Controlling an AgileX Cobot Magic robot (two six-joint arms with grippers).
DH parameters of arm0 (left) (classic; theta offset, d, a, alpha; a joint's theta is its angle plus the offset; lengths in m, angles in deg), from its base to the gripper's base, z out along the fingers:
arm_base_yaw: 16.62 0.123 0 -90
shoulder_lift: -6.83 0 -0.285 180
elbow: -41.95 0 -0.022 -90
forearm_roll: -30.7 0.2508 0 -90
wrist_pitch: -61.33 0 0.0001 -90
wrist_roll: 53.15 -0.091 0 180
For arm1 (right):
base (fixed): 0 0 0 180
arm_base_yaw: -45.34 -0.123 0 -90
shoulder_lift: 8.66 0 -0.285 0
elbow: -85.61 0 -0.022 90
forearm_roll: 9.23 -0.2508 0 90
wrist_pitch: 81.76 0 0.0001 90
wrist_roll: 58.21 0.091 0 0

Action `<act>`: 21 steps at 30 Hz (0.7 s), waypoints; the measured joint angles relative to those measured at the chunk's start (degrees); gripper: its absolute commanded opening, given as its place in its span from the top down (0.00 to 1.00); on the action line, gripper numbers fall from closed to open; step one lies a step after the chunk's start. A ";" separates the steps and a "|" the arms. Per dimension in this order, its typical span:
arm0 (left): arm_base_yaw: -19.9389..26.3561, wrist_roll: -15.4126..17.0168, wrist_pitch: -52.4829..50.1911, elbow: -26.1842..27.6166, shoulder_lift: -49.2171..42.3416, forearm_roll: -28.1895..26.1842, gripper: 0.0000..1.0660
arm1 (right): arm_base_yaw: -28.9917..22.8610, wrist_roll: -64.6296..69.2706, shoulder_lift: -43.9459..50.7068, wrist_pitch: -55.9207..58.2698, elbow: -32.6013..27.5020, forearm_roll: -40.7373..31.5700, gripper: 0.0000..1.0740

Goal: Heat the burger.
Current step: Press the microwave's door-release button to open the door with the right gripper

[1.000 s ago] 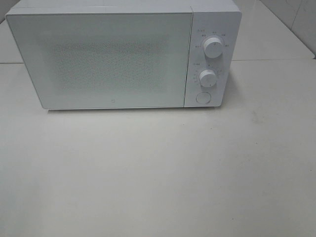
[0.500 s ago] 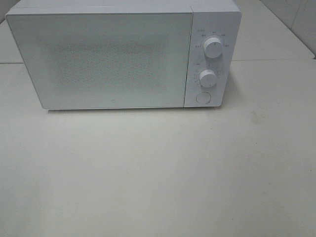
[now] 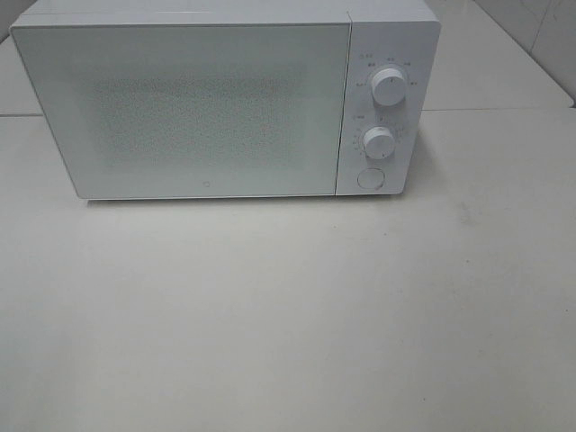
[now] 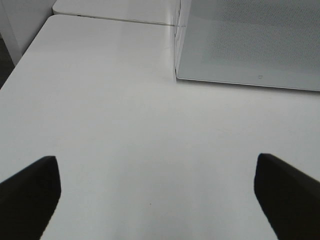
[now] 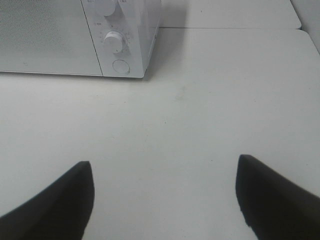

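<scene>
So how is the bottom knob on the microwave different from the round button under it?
The bottom knob sticks out from the microwave's front; the round button lies almost flat. The knob has small marks printed around it; the button has none. Both are white and round, on the microwave's right side.
</scene>
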State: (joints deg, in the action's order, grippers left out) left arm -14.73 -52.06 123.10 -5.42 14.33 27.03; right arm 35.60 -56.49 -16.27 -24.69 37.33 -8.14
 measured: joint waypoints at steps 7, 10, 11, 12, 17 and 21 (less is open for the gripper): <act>0.00 0.00 0.00 0.00 0.00 0.00 0.08 | 0.00 -0.40 -5.10 -3.50 1.26 0.00 0.29; 0.00 0.00 0.00 0.00 0.00 0.00 0.08 | 0.00 -0.40 -8.02 -7.39 1.38 0.00 0.29; 0.00 0.00 0.00 0.00 0.00 0.00 0.08 | 0.00 -0.40 -8.02 -7.39 1.38 0.00 0.29; 0.00 0.00 0.00 0.00 0.00 0.00 0.08 | 0.00 -0.40 -10.43 -10.37 1.38 0.00 0.29; 0.00 0.00 0.00 0.00 0.00 0.00 0.08 | 0.00 -0.46 -17.02 -17.76 1.38 0.00 0.29; 0.00 0.00 0.00 0.00 0.00 0.00 0.08 | 0.00 -0.46 -22.69 -23.32 1.38 -0.06 0.29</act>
State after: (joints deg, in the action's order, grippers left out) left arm -14.73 -52.06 123.10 -5.42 14.33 27.03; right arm 35.60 -56.95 -38.96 -48.01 38.71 -8.20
